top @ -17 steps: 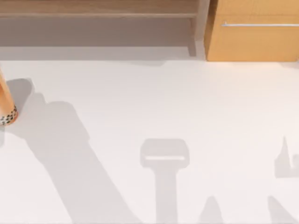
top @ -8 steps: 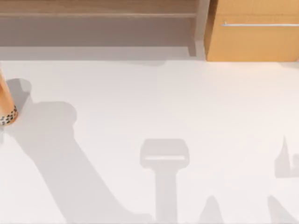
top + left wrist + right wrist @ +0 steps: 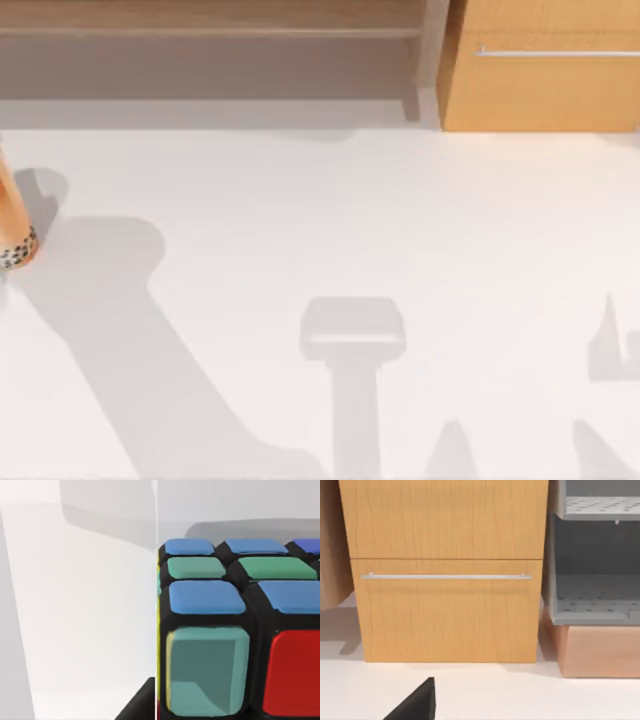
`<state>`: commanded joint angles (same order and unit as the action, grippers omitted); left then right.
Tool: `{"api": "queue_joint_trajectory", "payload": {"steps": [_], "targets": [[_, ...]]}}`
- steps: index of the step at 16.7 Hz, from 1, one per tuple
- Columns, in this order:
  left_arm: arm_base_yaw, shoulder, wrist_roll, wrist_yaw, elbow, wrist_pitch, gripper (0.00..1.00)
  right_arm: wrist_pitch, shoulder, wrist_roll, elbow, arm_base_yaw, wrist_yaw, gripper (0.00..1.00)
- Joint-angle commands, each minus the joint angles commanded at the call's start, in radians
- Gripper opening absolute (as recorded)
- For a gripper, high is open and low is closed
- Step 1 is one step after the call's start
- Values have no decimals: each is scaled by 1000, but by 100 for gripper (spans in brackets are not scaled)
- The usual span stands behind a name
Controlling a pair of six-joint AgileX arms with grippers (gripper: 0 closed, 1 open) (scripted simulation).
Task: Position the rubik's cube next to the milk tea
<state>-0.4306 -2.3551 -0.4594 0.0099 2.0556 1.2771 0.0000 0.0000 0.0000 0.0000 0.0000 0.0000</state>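
White table (image 3: 400, 220), wooden drawer cabinet (image 3: 540, 70) behind. Milk tea (image 3: 12, 225) at far left edge. Rubik's cube (image 3: 235, 630) close under left wrist camera; grip state unclear. Left arm nearer.

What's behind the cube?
Behind the cube, the left wrist view shows pale table and a grey shadow. Whatever lies directly behind the cube is covered by it.
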Motion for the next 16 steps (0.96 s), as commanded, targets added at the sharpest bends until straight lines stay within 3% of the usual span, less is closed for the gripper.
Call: {"api": "queue_joint_trajectory", "payload": {"steps": [10, 16], "targets": [[0, 0, 0, 0, 0, 0, 98, 0, 0, 0, 0, 0, 0, 100], [0, 0, 0, 0, 0, 0, 100, 0, 0, 0, 0, 0, 0, 100]]}}
